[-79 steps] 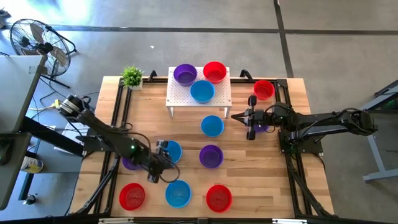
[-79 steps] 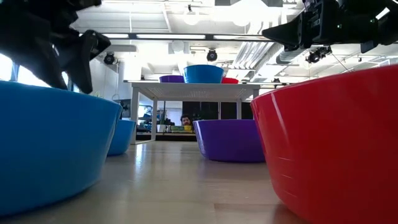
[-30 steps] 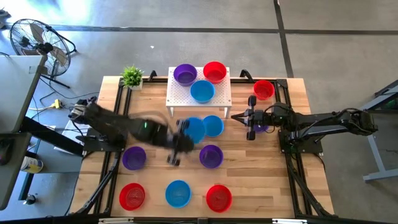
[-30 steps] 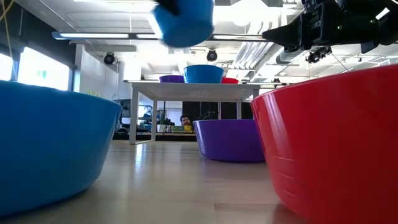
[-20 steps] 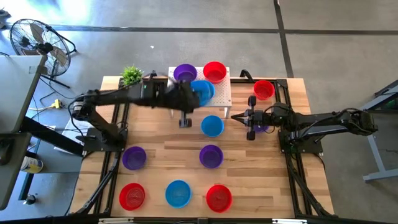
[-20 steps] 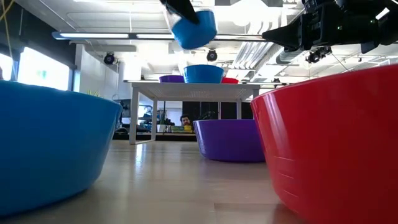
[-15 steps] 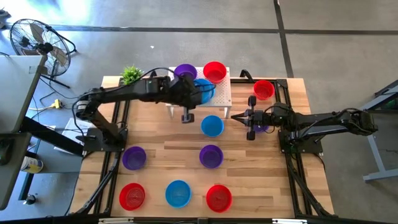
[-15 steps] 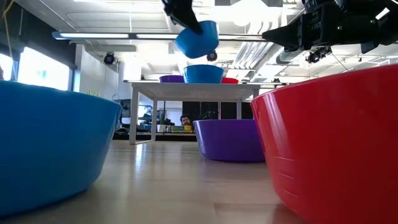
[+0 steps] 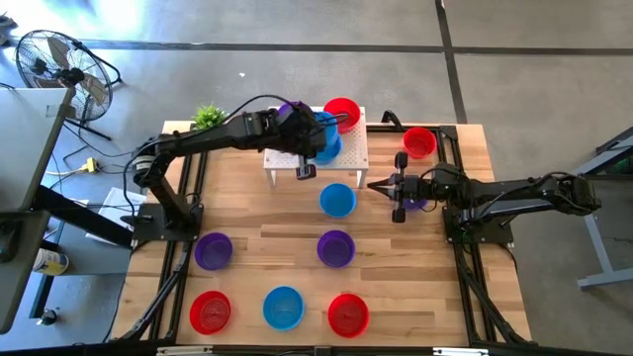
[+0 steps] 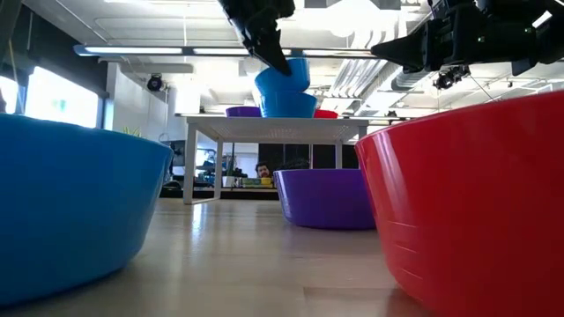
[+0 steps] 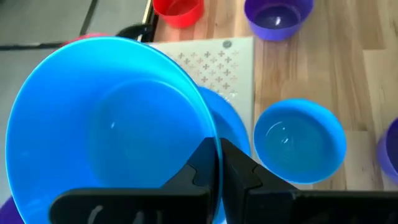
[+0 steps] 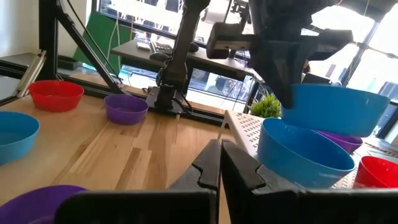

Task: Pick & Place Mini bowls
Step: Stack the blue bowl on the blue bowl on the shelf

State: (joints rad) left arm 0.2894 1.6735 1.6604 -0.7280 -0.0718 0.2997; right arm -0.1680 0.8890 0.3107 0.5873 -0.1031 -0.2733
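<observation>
My left gripper (image 9: 313, 141) hangs over the white perforated stand (image 9: 348, 156) at the table's far side, shut on a blue mini bowl (image 11: 112, 143). This bowl (image 10: 284, 74) hovers just over a second blue bowl (image 10: 288, 104) that stands on the stand; whether the two touch I cannot tell. Behind them on the stand are a purple bowl (image 9: 290, 112) and a red bowl (image 9: 342, 112). My right gripper (image 9: 400, 186) waits shut and holds nothing, above the table right of its middle, over a purple bowl (image 9: 417, 204). My left gripper pinches the blue bowl's rim (image 11: 214, 147), with one finger inside the wall and one finger (image 11: 239, 171) outside. The fingers slant down from the table's left. The bowl is lifted, mouth up and a little tilted, over the other blue bowl (image 12: 305, 155).
On the table stand a blue bowl (image 9: 337, 200), two purple bowls (image 9: 335, 247) (image 9: 213, 250), and a near row of red (image 9: 210, 311), blue (image 9: 283, 308) and red (image 9: 347, 313). Another red bowl (image 9: 419, 142) is far right. A small green plant (image 9: 209, 120) is at the far left corner.
My left gripper has carried the blue bowl from above the table's middle toward the far edge, over the stand, and has risen to hang close over the blue bowl standing there. It stays shut on the rim.
</observation>
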